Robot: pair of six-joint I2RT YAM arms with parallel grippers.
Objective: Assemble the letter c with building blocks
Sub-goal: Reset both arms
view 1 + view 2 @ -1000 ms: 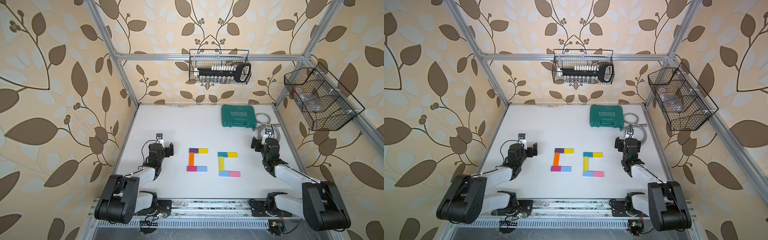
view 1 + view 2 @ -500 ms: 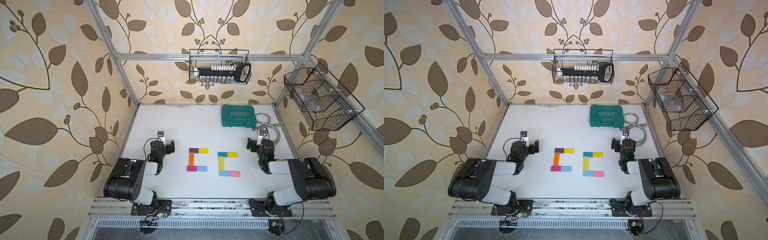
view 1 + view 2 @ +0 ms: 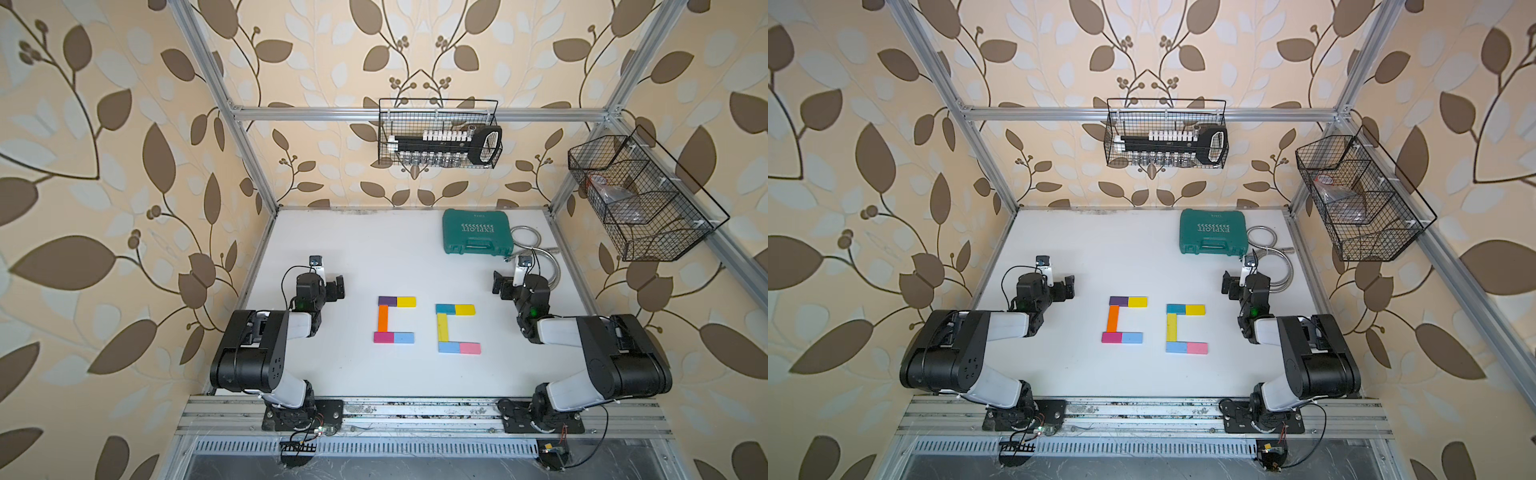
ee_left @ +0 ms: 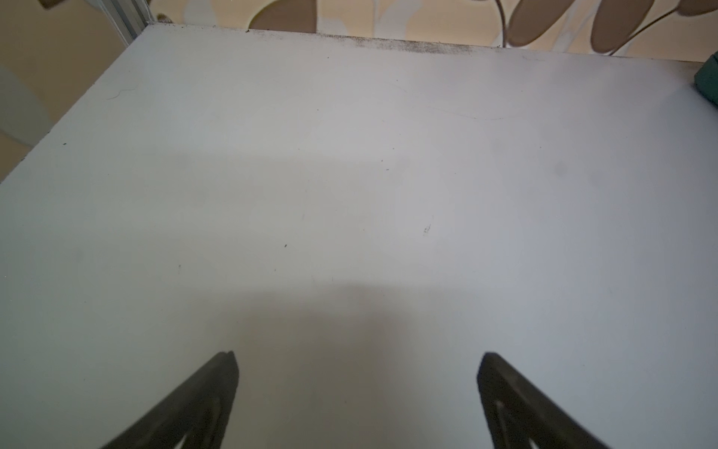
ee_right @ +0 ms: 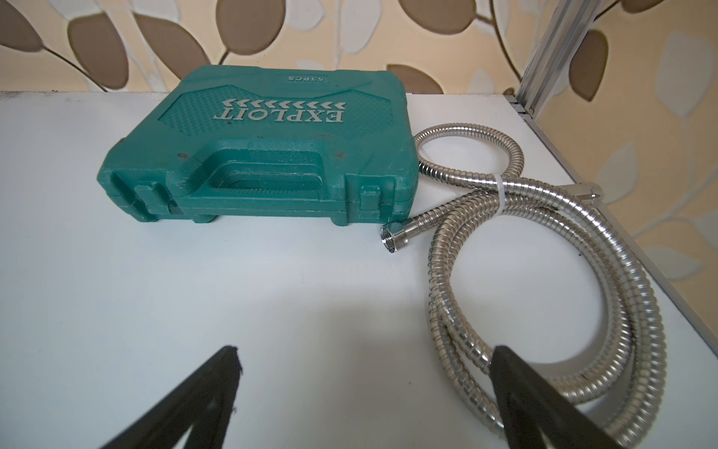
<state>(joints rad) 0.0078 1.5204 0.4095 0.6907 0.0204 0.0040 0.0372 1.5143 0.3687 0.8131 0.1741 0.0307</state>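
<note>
Midway across the white table (image 3: 374,249), between the two arms, the building blocks (image 3: 465,309) lie flat in two letter C shapes side by side. Each C opens toward the robot's right. The orange bar (image 3: 382,318) and the yellow bar (image 3: 442,328) form the spines, their long axes running from the robot's side toward the back wall. The short blocks at each end lie crosswise in touching pairs. The left fingers (image 4: 217,385) stand wide apart over bare table, holding nothing. The right fingers (image 5: 217,388) are also spread and empty. They face a green case (image 5: 272,155) and a coiled metal hose (image 5: 544,217), well apart from the blocks.
</note>
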